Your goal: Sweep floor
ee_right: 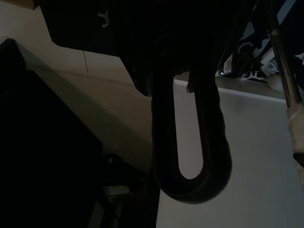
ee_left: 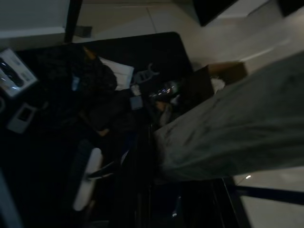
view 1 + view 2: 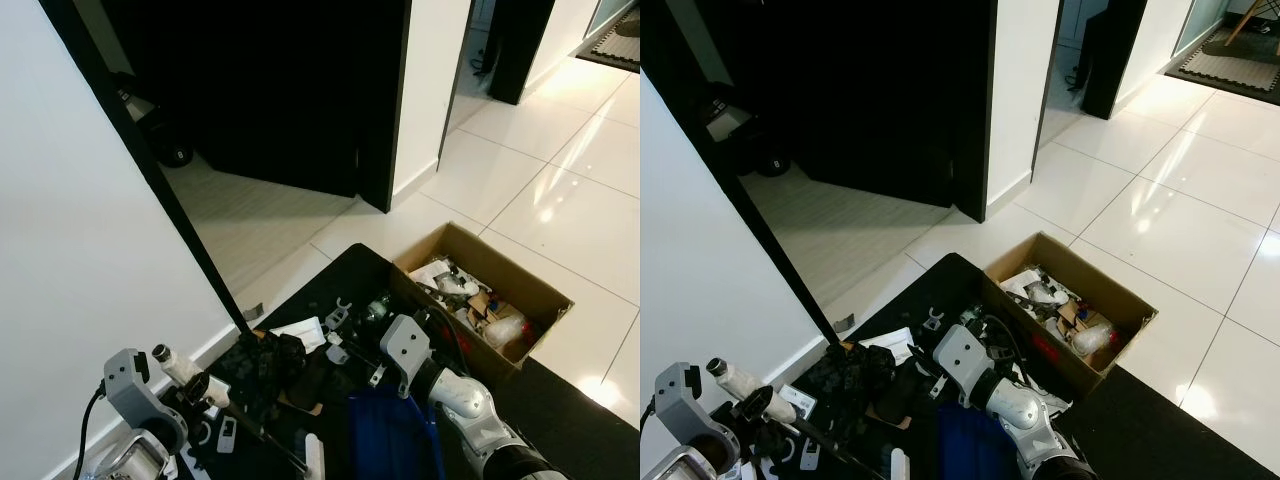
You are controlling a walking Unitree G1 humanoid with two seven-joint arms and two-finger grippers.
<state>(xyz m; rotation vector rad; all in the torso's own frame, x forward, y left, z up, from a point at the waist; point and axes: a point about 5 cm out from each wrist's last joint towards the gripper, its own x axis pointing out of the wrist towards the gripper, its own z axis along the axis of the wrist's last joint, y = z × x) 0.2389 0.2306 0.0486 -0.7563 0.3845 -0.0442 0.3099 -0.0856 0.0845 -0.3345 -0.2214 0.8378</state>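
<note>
R arm (image 3: 455, 395) is bent at the elbow, forearm reaching fwd over the black mat (image 3: 580, 420) just beside the cardboard box (image 3: 520, 285); can't tell if its gripper is open or closed. L arm (image 3: 135, 400) sits low by the white wall (image 3: 70, 260), wrist raised; its gripper state can't be told either. Floor (image 3: 560, 190) is glossy white tile beyond the mat. Loose white parts (image 3: 300, 330) and dark clutter (image 3: 265, 365) lie on the mat w/ a blue item (image 3: 385, 430) between the arms.

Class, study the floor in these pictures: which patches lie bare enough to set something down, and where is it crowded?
Bare: the white tiles beyond the cardboard box, and the grey floor inside the dark doorway. Crowded: the black mat between box and wall, strewn with small parts, and the box itself.
</note>
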